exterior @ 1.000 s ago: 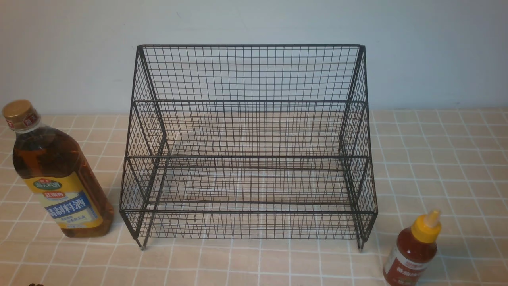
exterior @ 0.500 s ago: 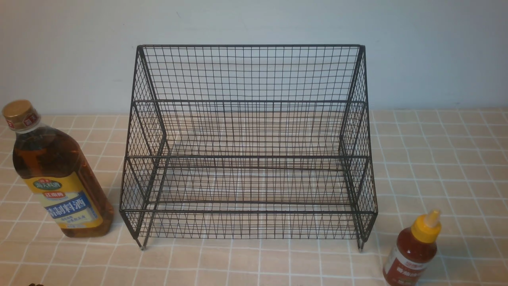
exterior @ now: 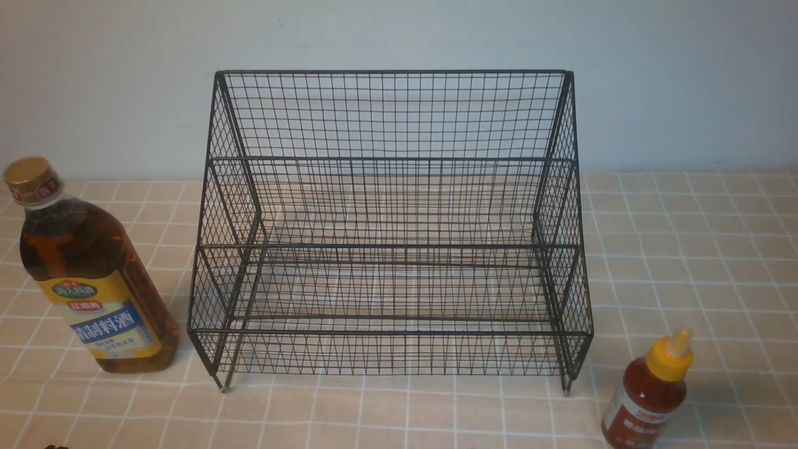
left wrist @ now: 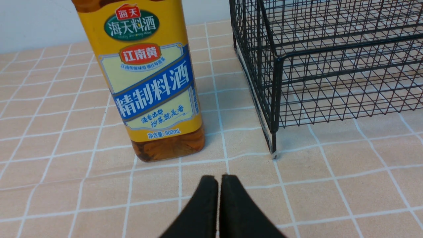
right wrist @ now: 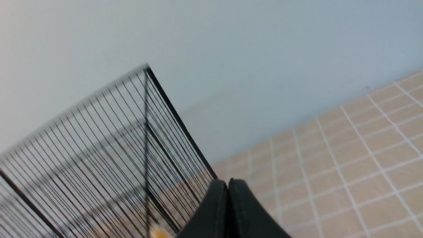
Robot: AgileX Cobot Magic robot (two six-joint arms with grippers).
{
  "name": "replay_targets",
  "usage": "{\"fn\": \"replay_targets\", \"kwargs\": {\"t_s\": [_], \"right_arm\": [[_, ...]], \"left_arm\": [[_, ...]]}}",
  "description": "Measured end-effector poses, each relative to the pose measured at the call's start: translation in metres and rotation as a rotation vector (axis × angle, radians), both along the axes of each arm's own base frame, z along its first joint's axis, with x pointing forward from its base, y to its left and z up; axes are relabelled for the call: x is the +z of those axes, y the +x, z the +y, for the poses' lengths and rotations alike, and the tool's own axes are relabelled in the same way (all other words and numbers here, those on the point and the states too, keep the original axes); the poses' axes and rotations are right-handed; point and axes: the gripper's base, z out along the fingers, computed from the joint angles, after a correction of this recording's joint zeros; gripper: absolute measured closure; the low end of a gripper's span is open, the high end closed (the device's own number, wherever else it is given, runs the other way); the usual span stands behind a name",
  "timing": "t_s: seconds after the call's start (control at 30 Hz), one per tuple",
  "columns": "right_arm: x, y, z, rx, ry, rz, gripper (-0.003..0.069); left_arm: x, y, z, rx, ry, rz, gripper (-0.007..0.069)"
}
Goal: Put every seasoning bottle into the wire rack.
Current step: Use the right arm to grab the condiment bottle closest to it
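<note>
Two hands are present, one per arm. The left hand (left wrist: 219, 180), a dark two-finger unit, is closed and has hold of nothing; its lower portion is cut off by the frame edge of the left wrist view. The right hand (right wrist: 227, 185), a dark two-finger unit, is closed and has hold of nothing; it is blurred and likewise cut off.

Two seasoning bottles stand on one table (exterior: 349, 411) covered in beige with a white grid pattern. Quantity of small bottles: one. The small red sauce bottle with yellow nozzle cap and white label (exterior: 648, 393) stands outside the rack, near its right front corner; its base is cut off in the front view. Quantity of large bottles: one. The large clear bottle of amber liquid with gold cap and yellow-blue label (exterior: 93, 280) stands upright outside the rack, beside its left side. Its cap and neck are cut off in the left wrist view.

Quantity of racks: one. The black metal wire-mesh rack with slanted sides (exterior: 389, 246) stands between the two bottles. Two front legs are visible. The right wrist view shows the rack partly, out of focus.

One plain pale wall (exterior: 399, 34) stands behind the table. A small dark item (exterior: 56, 447) at the front view's lower left edge is mostly cut off; its identity cannot be determined.
</note>
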Motion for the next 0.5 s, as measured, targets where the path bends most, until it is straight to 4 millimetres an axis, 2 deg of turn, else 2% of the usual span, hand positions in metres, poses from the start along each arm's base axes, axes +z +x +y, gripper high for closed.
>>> {"fn": "replay_targets", "kwargs": {"t_s": [0.1,0.37,0.4,0.5], "right_arm": [[0.006,-0.001,-0.003,-0.019,0.112,-0.065,0.0671],[0.02,-0.003,-0.008,-0.063,0.166,-0.197,0.0671],[0.036,-0.007,-0.007,-0.037,0.167,-0.213,0.0671],[0.068,-0.012,0.0,0.029,0.1,-0.173,0.0671]], "left_arm": [[0.0,0.0,0.0,0.0,0.0,0.0,0.0631],[0.0,0.0,0.0,0.0,0.0,0.0,0.0631],[0.0,0.0,0.0,0.0,0.0,0.0,0.0631],[0.0,0.0,0.0,0.0,0.0,0.0,0.0631]]}}
